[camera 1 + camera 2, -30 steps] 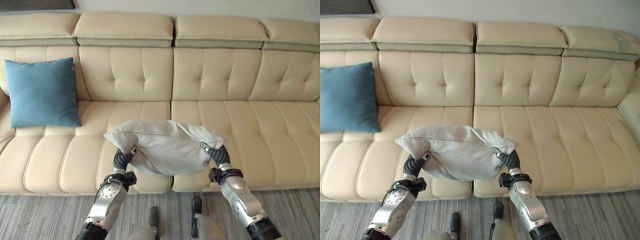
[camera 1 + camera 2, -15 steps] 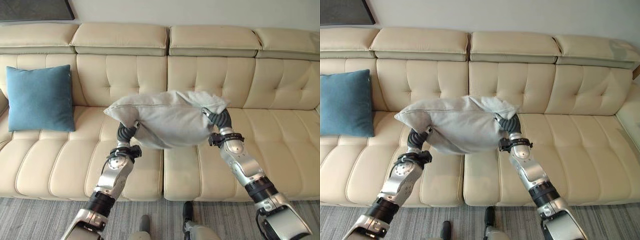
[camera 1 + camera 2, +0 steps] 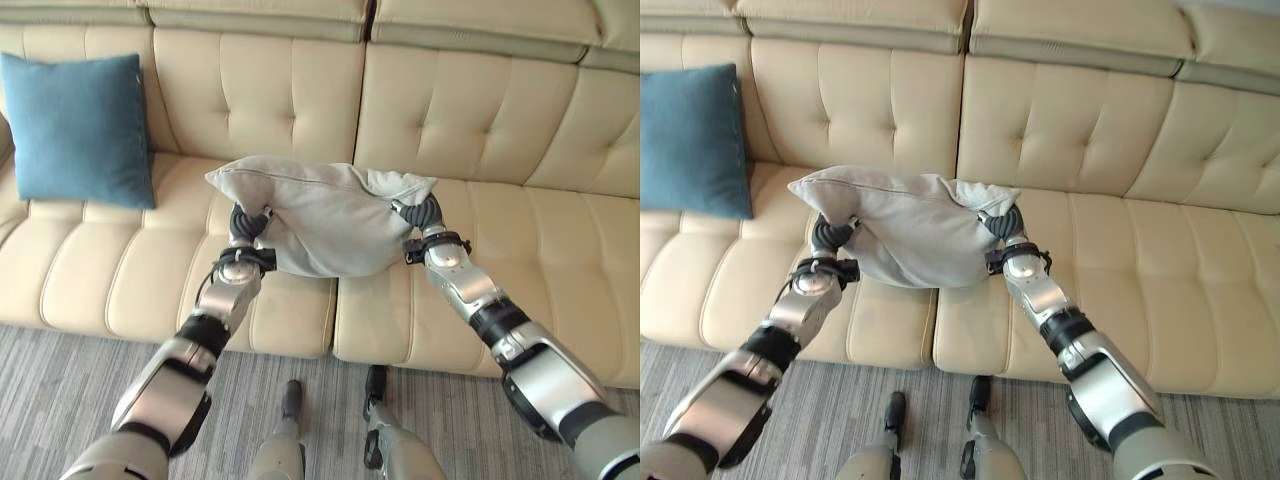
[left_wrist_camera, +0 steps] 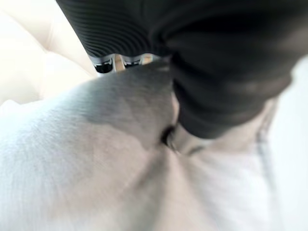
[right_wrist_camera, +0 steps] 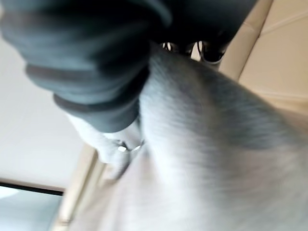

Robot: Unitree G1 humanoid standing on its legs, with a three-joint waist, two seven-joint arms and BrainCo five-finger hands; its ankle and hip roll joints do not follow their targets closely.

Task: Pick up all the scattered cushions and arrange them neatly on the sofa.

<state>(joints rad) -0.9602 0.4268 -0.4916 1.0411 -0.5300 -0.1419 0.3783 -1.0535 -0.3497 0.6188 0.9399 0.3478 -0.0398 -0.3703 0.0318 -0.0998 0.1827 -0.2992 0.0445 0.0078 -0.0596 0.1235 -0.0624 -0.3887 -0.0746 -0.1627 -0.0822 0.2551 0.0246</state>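
1. Fingers of left hand (image 3: 245, 222) and right hand (image 3: 420, 214) buried in the cloth; impossible to tell whether clenched or flat.
2. Grey cushion (image 3: 325, 212) carried between both hands, long axis running left to right, above the front edge of the sofa (image 3: 470, 120) seat, near its middle seam.
3. Equally near to both arms; backrest lies farther off, beyond the cushion.
4. Blue cushion (image 3: 78, 128) upright against the backrest, far left.
5. Striped grey carpet (image 3: 60, 380) nearest.
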